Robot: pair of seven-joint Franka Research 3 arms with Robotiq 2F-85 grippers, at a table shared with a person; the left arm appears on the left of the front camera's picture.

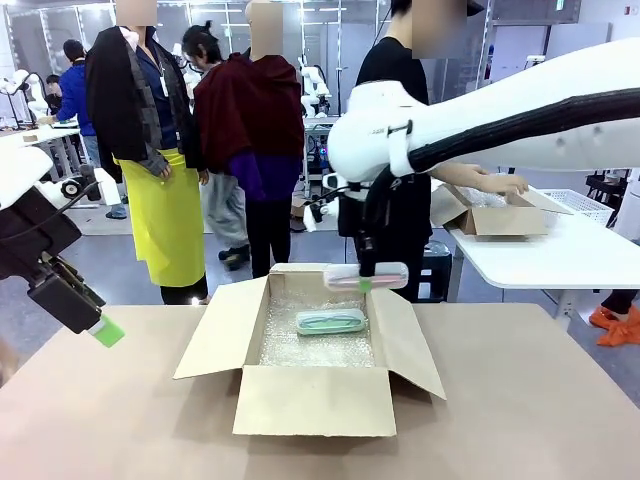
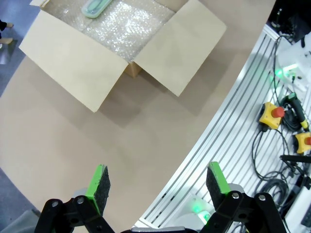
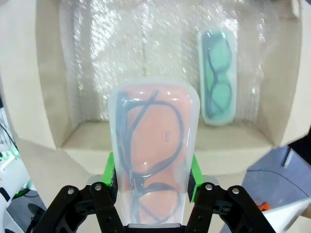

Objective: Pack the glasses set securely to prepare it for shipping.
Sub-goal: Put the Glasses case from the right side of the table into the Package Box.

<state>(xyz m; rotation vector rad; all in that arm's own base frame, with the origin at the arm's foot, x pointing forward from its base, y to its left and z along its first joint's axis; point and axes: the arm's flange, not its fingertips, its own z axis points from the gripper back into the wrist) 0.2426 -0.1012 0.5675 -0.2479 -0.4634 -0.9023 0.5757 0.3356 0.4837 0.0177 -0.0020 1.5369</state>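
An open cardboard box (image 1: 318, 398) lined with bubble wrap (image 1: 300, 345) stands mid-table. The mint green pack (image 1: 331, 321) of the glasses set lies flat on the wrap inside. My right gripper (image 1: 364, 281) hangs over the box's right edge, shut on the pale pink pack (image 1: 366, 276), held level. In the right wrist view the pink pack (image 3: 153, 155) sits between the green pads, above the box's right wall, with the mint pack (image 3: 217, 77) farther in at the right. My left gripper (image 2: 156, 184) is open and holds nothing, above the table's left edge (image 1: 105, 330).
The box flaps (image 1: 220, 330) are spread outward on both sides. A person in black stands behind the box, reaching to another carton (image 1: 495, 212) on a white table at right. Other people stand at back left. Bare tabletop (image 1: 520, 400) surrounds the box.
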